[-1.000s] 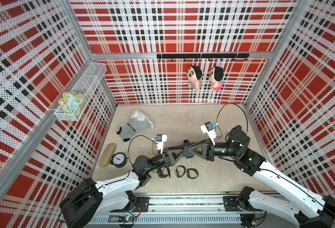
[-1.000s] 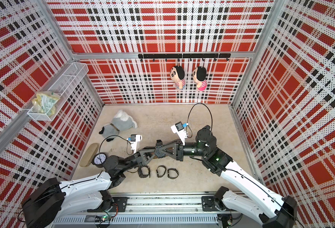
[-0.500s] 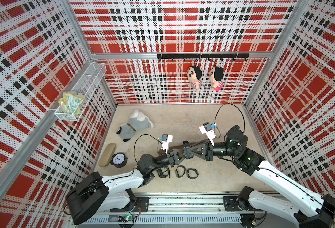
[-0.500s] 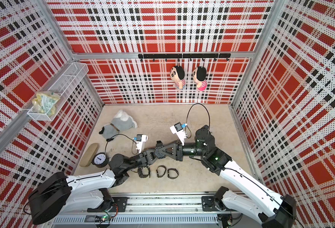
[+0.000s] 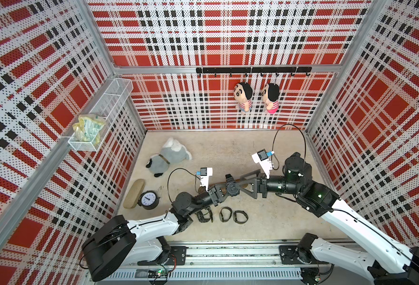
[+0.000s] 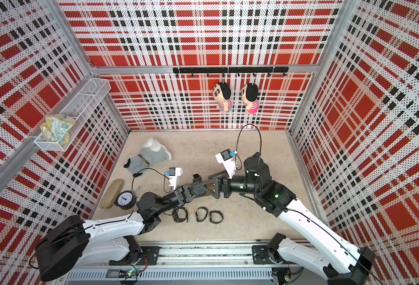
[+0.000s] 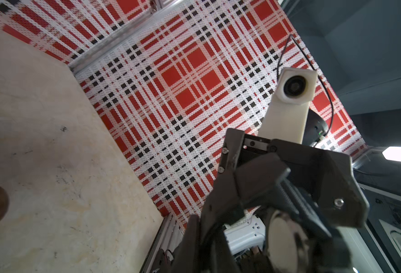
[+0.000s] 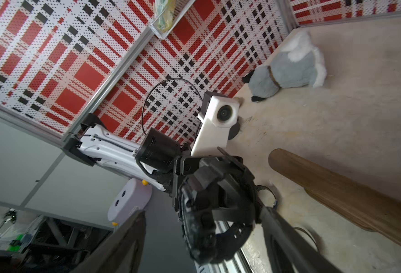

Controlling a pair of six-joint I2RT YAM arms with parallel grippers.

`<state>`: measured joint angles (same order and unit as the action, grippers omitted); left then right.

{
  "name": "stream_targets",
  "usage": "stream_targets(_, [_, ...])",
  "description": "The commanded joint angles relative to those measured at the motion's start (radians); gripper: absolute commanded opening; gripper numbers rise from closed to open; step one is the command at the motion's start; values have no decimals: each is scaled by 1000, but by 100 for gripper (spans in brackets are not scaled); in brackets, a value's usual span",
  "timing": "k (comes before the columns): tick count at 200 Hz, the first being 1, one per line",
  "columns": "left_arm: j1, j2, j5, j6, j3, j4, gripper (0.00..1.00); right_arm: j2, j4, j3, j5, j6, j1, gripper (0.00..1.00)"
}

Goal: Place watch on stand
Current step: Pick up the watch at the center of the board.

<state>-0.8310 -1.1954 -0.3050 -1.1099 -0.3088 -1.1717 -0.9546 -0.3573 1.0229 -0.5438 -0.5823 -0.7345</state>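
Above the stand (image 8: 336,196), our left gripper (image 8: 220,189) clamps the watch (image 8: 199,227), right gripper (image 5: 240,183) spread open; a shallow pinch could drop it.

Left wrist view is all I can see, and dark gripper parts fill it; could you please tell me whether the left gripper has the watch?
Observer: Yes. In the right wrist view, the left gripper is shut on the black watch.
Operator: Thank you. Is the right gripper clear of it?
Observer: The right gripper is open; its fingers stand spread to either side of the watch.
Operator: Are there other watches about?
Observer: Both top views show three more watches lying in a row on the floor, on the arm-base side of the grippers.
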Motion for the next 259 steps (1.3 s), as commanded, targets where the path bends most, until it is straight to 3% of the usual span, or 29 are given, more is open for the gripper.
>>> stream_targets(1, [11,27,109,-21,13,75,0,24,-176,50,173,66,2,81])
stream_targets(37, [-17,48,256,44,-32,328,0,-22,-298,87,365,115,-58,78])
stream_targets(70, [-37,45,330,34,-27,374,0,-60,-281,105,499,99,-131,81])
stream_targets(77, [-40,45,339,33,-27,380,0,-73,-274,105,497,99,-132,82])
stream_targets(85, [-44,43,346,34,-29,388,0,-94,-273,111,494,100,-135,93])
stream_targets(97, [-50,43,352,39,-34,398,0,-129,-284,130,503,109,-147,94])
stream_targets(259, [-56,63,336,70,-53,437,0,-357,-416,296,674,106,-279,85])
